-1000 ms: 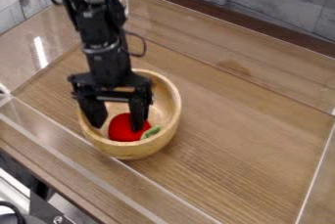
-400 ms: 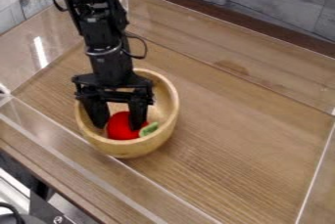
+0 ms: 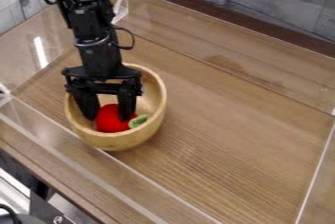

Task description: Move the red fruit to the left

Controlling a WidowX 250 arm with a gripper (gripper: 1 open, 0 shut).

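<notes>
The red fruit lies inside the light wooden bowl, left of the bowl's middle. A small green piece sits right beside it on its right. My gripper hangs straight down into the bowl from the black arm. Its two black fingers stand on either side of the fruit, with their tips low in the bowl. The jaws look open, slightly wider than the fruit. The fruit's top is partly hidden by the gripper body.
The bowl stands on a wooden tabletop enclosed by low clear plastic walls. The front wall runs close to the bowl's near side. A grey cloth-like strip lies beyond the far wall.
The gripper has shifted left and the bowl with the fruit has slid left with it. The fingers stand a little closer together around the fruit than before.
</notes>
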